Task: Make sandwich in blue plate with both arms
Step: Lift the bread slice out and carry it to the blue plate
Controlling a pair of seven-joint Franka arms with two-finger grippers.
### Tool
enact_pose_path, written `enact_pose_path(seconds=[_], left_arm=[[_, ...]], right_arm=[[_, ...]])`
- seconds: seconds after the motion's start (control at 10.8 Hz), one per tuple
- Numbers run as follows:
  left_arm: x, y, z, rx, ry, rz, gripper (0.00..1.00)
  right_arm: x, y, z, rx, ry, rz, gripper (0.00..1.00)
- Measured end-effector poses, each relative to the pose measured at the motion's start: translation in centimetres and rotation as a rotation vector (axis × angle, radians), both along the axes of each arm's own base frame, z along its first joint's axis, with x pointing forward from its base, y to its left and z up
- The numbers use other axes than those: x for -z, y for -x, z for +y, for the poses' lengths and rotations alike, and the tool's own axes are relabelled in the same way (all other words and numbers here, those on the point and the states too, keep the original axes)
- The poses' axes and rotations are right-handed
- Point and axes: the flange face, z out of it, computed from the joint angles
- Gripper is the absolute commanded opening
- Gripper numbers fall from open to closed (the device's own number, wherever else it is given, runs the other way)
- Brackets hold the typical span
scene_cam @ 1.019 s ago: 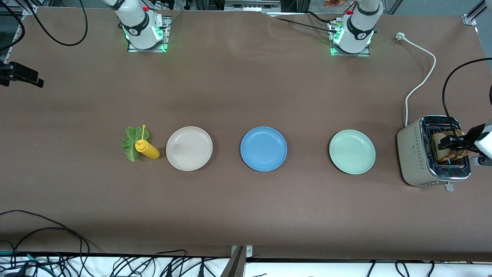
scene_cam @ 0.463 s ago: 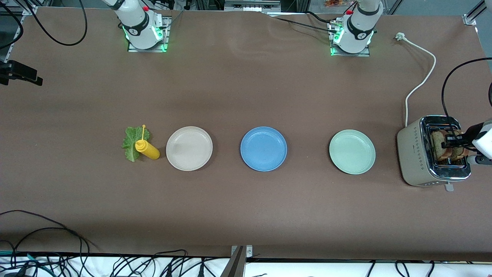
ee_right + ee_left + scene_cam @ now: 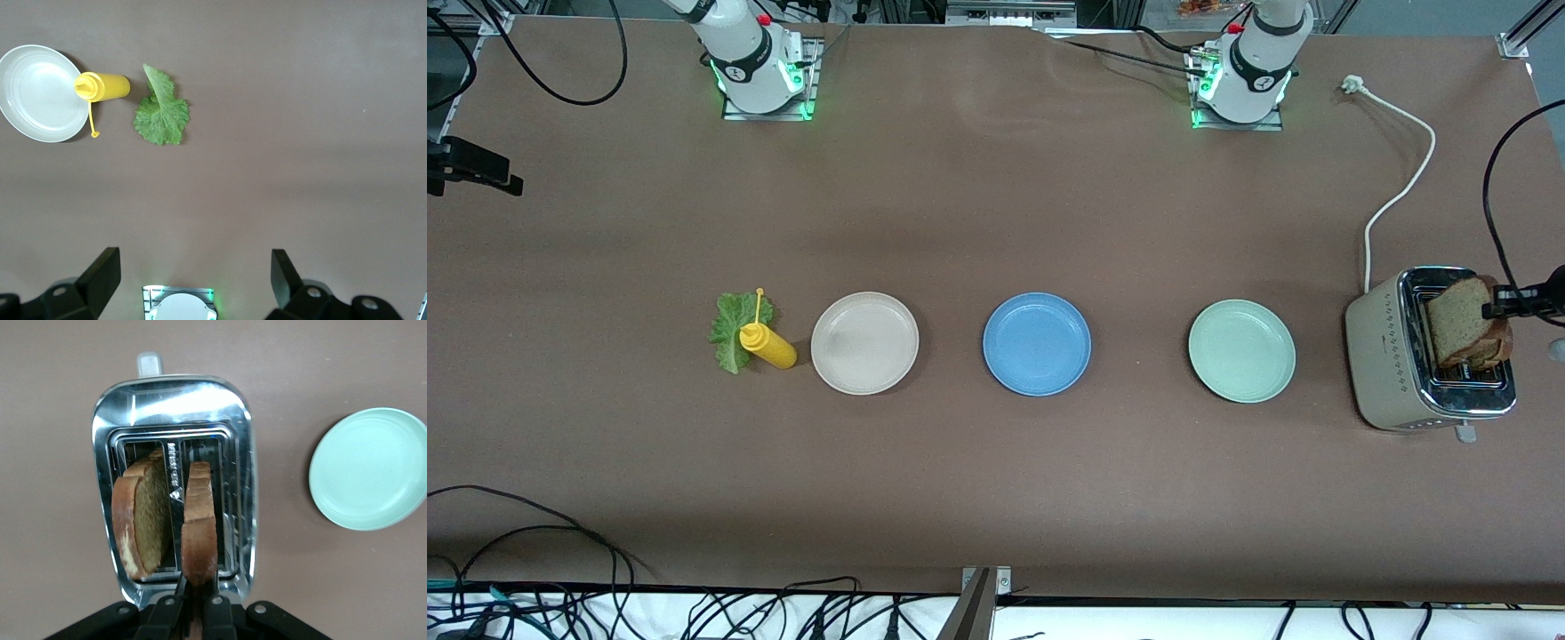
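Since a second ago the left gripper [image 3: 193, 603] has clamped shut on one brown wholegrain bread slice [image 3: 1458, 322] and lifted it, so the slice now stands higher out of the beige toaster with a chrome top [image 3: 1383, 356] at the left arm's end of the tabletop [image 3: 996, 498]. The plates and condiments lie as before. The left wrist view shows more clearly than the front view a second bread slice [image 3: 141, 520] resting in the neighbouring slot, apart from the gripped one. The round medium-blue plate [image 3: 1037, 343] sits bare between the beige-white plate [image 3: 864, 342] and the pale mint-green plate [image 3: 1241, 350]. The right wrist view shows the right gripper [image 3: 193, 270] with fingers spread wide, holding nothing (that arm waits), high over the tabletop, with the ruffled green lettuce leaf [image 3: 160, 113] beside the yellow squeeze bottle [image 3: 103, 87].
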Motion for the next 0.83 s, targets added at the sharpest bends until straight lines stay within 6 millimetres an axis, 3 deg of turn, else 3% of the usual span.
enact_pose_path(seconds=[0.19, 0.37, 0.65, 0.83], left_arm=[[-4.5, -0.1, -3.2, 0.046, 0.019, 0.02, 0.0], [-8.0, -0.3, -9.4, 0.147, 0.053, 0.038, 0.0], [-8.8, -0.6, -19.5, 0.273, 0.129, 0.041, 0.0], [-6.6, -0.9, -24.4, 0.302, 0.274, 0.081, 0.0]], right_arm=[[0.0, 0.0, 0.0, -0.001, 0.0, 0.0, 1.0], [0.0, 0.0, 0.0, -0.002, 0.0, 0.0, 1.0], [0.0, 0.0, 0.0, -0.002, 0.0, 0.001, 1.0], [0.0, 0.0, 0.0, -0.002, -0.001, 0.001, 1.0]])
